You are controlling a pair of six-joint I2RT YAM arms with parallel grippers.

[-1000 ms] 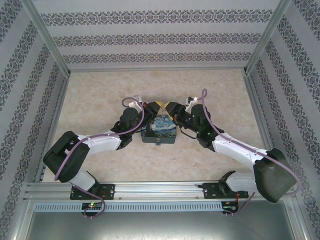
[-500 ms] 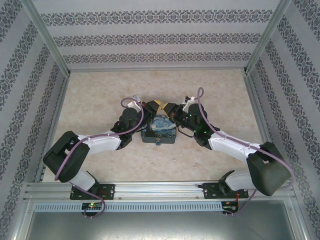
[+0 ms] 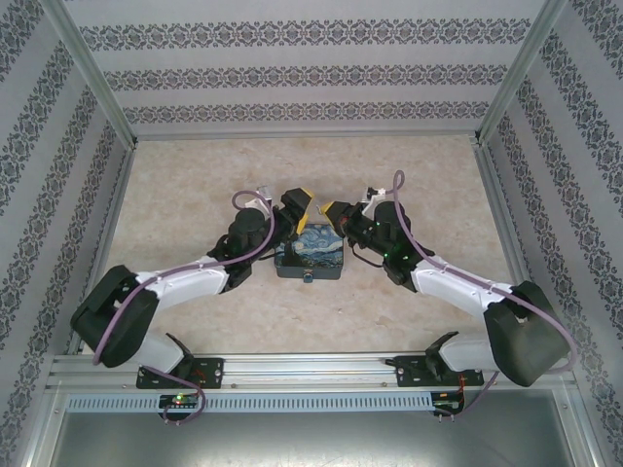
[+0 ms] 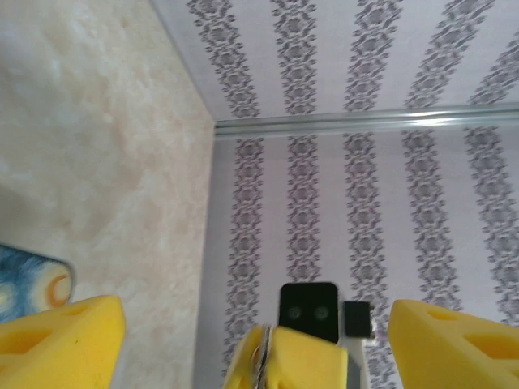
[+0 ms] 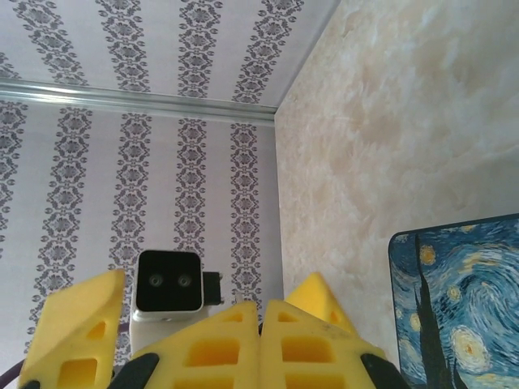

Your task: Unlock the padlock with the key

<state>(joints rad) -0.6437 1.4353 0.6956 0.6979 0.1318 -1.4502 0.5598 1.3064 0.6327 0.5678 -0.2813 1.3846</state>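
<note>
Above the far edge of the painted box (image 3: pixel 310 251) the two grippers meet tip to tip. My left gripper (image 3: pixel 300 206) stands open, its yellow fingers (image 4: pixel 61 340) spread wide on either side of the right gripper's tips. My right gripper (image 5: pixel 259 312) is shut, and in the left wrist view a thin silvery sliver, the key (image 4: pixel 263 356), is pinched edge-on between its pads (image 4: pixel 312 361). A tiny dark nub at the box's near edge looks like the padlock (image 3: pixel 310 278); it is too small to tell more.
The box with the blue night-sky print (image 5: pixel 462 300) lies mid-table on the beige marbled surface (image 3: pixel 409 175). Patterned walls (image 3: pixel 311 73) with metal rails close in the back and both sides. Open floor lies beyond and beside the box.
The left gripper was shut and has sprung open, letting go. The right gripper has closed on the key between the left fingers. Both wrists stay over the box's far edge.
</note>
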